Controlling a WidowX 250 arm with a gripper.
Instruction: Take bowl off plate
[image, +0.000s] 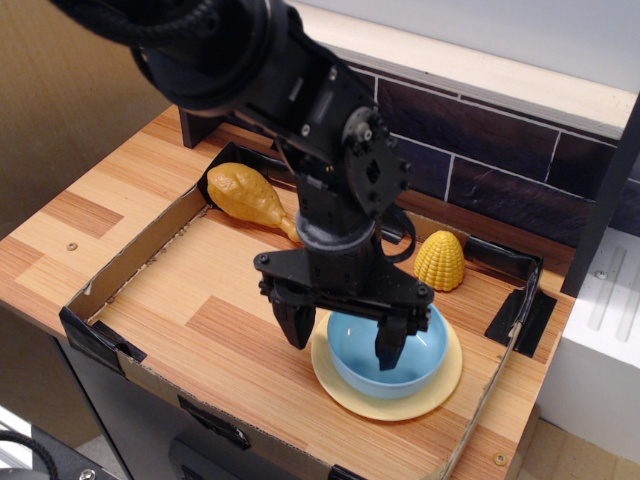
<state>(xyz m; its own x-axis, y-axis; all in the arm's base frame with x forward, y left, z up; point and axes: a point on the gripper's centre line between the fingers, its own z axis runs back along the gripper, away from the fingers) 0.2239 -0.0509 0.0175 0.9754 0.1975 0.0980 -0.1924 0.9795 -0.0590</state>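
Our claw (343, 342) hangs open, left finger outside the bowl (412, 356), right finger inside it (rim between them). The bowl sits on the plate (388, 404) below; a shallow grip could let it slip or drag the plate.

The arm is matte black throughout, thick and rounded at the upper links, with small silver screw heads on the round wrist housing. A black cable loops beside the wrist. The claw (343, 340) has two tapered black fingers under a flat crossbar.

Wooden counter (110, 195) under cardboard tray (120, 270)
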